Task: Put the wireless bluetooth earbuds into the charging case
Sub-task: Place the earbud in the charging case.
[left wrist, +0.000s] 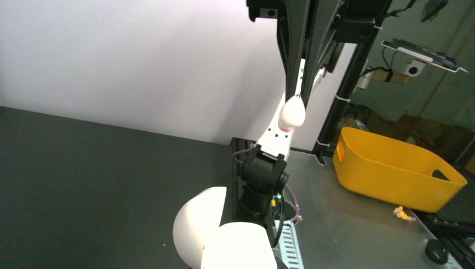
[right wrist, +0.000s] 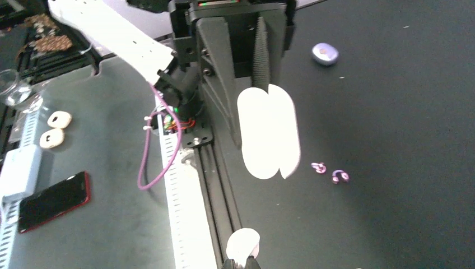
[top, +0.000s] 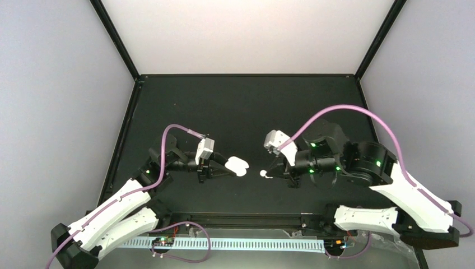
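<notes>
My left gripper [top: 231, 166] is shut on the charging case [top: 240, 166], a glossy white clamshell held open above the black table, left of centre. In the left wrist view the open case [left wrist: 224, 235] fills the bottom and hides my own fingertips. My right gripper [top: 270, 172] is shut on one white earbud [top: 263, 174], a short gap to the right of the case. The earbud [left wrist: 292, 112] hangs pinched between the right fingers [left wrist: 291, 61]. In the right wrist view the earbud [right wrist: 242, 245] sits at my fingertips, facing the case [right wrist: 268, 131]. I cannot pick out the second earbud with certainty.
Two tiny purple curled pieces [right wrist: 319, 167] [right wrist: 340, 176] lie on the table near the case. A small lavender rounded piece [right wrist: 325, 53] lies farther off. A yellow bin [left wrist: 392, 168] stands off the table. A red phone [right wrist: 53, 200] and a perforated rail [right wrist: 179, 196] are at the near edge.
</notes>
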Controlling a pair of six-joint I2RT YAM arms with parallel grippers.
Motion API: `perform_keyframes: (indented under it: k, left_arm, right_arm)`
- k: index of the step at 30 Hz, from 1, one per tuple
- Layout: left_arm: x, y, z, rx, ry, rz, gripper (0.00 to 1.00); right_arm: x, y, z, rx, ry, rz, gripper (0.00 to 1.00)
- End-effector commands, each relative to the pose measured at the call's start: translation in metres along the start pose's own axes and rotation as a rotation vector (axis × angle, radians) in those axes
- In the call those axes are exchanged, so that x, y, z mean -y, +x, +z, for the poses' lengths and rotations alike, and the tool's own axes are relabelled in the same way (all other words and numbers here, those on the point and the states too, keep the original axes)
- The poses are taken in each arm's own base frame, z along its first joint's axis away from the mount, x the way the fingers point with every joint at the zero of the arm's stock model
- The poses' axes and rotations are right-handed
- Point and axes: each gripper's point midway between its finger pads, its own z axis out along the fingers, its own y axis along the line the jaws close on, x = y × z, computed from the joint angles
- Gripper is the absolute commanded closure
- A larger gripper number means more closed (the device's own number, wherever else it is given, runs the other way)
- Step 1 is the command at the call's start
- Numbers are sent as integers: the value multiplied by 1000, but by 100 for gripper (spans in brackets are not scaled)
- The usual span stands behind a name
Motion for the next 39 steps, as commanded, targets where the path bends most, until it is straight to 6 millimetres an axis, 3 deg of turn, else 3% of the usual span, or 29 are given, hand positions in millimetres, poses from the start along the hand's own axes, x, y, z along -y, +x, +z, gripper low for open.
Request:
perform_keyframes:
  k: [1,10,39]
  left_arm:
    - [20,-16,-1,29,85,68,98]
    - [36,-21,-6,43,140,115,98]
    - [39,-25,-12,71,96,152,98]
  right_arm:
    - [-21,-5,10,-45,-93,-43,99]
    - [-40,-22,29,-110,-95,-151,99]
    - [-25,-47,61,-70,45,-115,99]
